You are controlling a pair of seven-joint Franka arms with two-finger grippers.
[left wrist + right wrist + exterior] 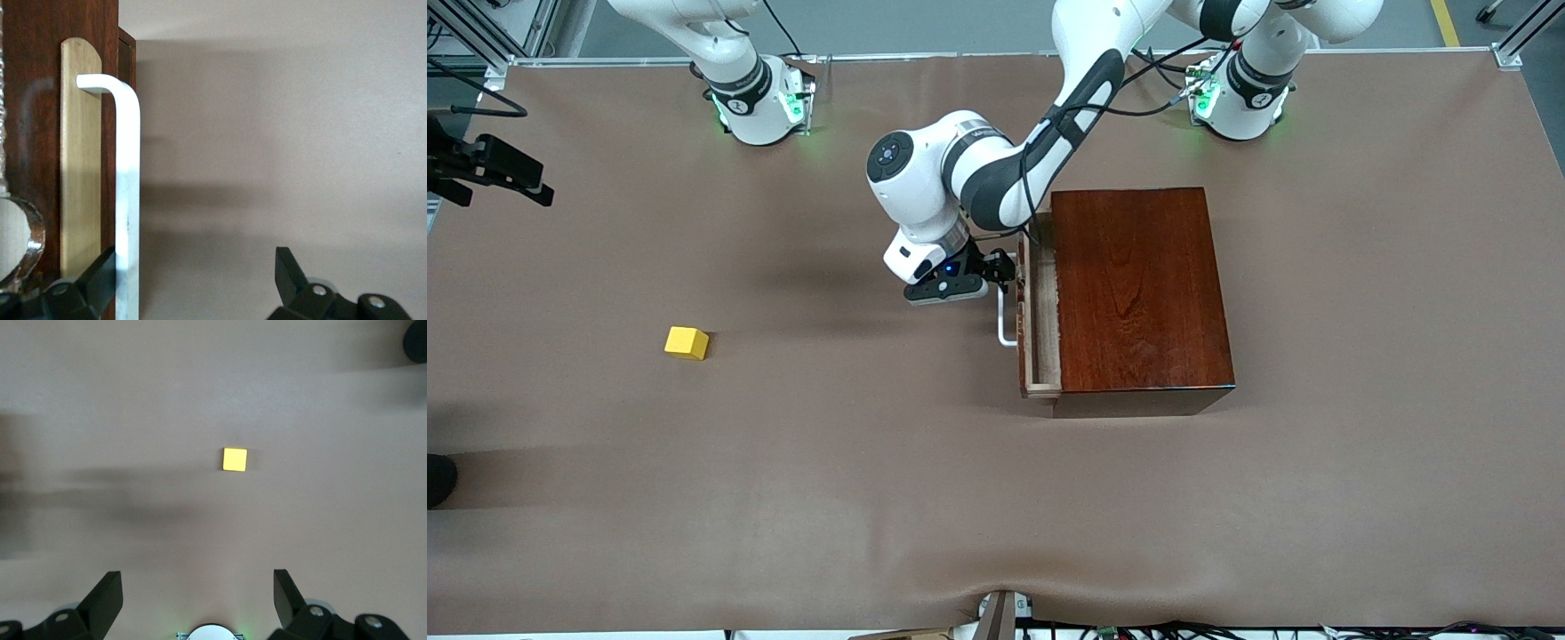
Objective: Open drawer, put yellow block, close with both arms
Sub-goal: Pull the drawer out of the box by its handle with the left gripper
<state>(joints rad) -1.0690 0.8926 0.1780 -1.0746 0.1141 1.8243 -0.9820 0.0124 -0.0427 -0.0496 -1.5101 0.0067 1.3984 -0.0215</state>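
While drawer (1040,320) ajar, yellow block (687,342) apart.

Brown matte table (1360,498) seen from above, small yellow block (687,342) lying toward the right arm's end, glossy dark wooden box (1138,293) well apart toward the left arm's end, its drawer (1040,329) slightly out.

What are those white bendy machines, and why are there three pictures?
They are two robot arms at a brown table. One picture looks down from high up; the other two come from cameras on the arms' wrists. The left gripper, fingers open, is at the white handle of the drawer, which is pulled out a little from its dark wooden box. The right gripper hangs open, high over the yellow block lying on the table. Nothing is held.
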